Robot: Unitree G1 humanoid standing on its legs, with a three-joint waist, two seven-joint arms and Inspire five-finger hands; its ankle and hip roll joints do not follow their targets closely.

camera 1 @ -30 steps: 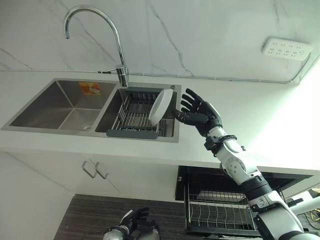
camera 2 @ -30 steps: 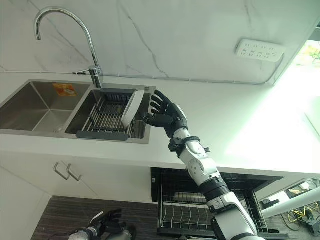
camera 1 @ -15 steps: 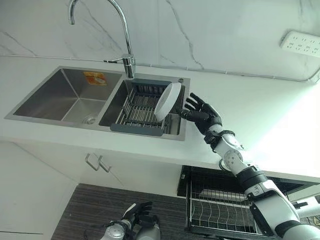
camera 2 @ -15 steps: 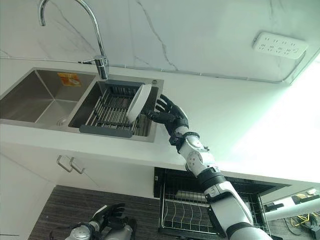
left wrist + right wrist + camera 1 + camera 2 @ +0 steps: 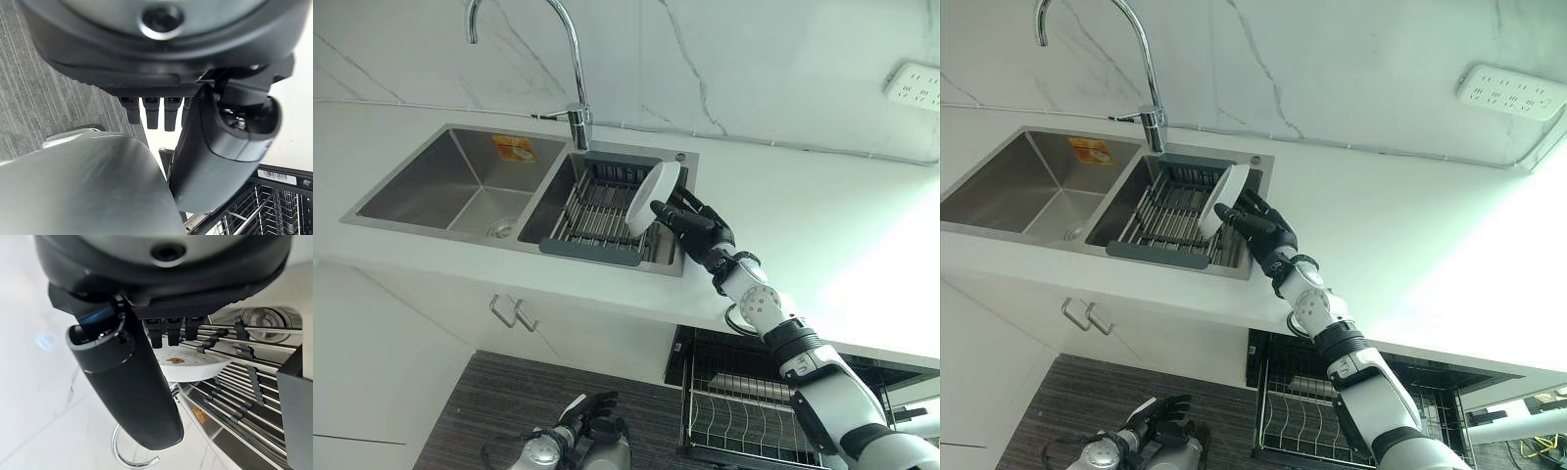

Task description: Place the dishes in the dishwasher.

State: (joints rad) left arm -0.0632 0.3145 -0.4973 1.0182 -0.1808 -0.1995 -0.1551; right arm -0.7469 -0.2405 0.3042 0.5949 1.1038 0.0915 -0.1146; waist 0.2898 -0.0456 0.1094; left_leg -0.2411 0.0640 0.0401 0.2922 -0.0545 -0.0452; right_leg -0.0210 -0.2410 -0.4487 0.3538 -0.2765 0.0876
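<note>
Hanging low and idle near the floor, left hand point(image 5: 592, 428) with fingers loosely curled and nothing in them, probably just parked out of the way while the other arm works. Sitting below the right arm, the pulled-out dishwasher rack point(image 5: 744, 411), wire basket waiting open so a dish can drop straight in once it comes down. Reaching up over the counter edge, right hand point(image 5: 697, 223) spreading its fingers against the back of the white plate point(image 5: 651, 199), thumb coming round the near face; from the wrist view the fingertips point(image 5: 168, 333) are sitting right at the plate's rim with the thumb out to the side, so looking more like closing in than a proper grip, fingers not wrapped round it yet as far as can be told. Standing on edge just past the fingers, the plate leaning in the slots of the drying rack point(image 5: 592, 208) inside the sink point(image 5: 440, 186), which is why the hand is coming at it sideways rather than from above. Arching beyond all that, the faucet point(image 5: 570, 69), well clear of the hand.
</note>
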